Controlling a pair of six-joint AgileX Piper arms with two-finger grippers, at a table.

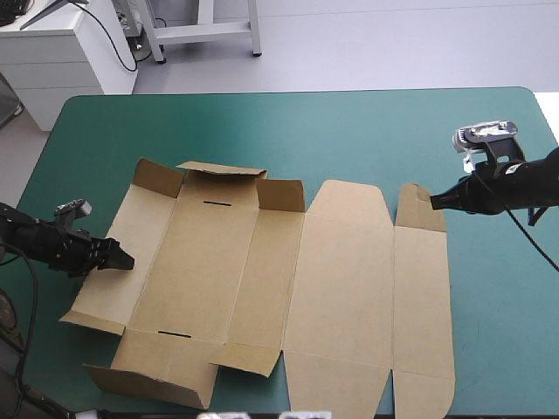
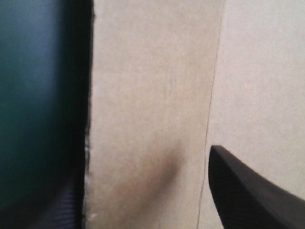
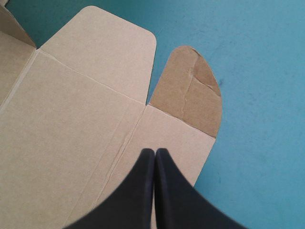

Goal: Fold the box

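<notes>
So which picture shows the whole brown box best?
The high view: nearly the whole brown box lies spread on the teal-green table, its left side partly raised. The left wrist view shows only a plain strip of it by one edge. The right wrist view shows just one corner with two rounded flaps.

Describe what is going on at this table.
Two robot arms are working on a brown box, a cut sheet lying mostly flat on the teal-green table. Its left-hand walls are partly raised. The left gripper, open, straddles the left wall's edge; the right gripper, shut, points at the sheet's far right corner.
</notes>
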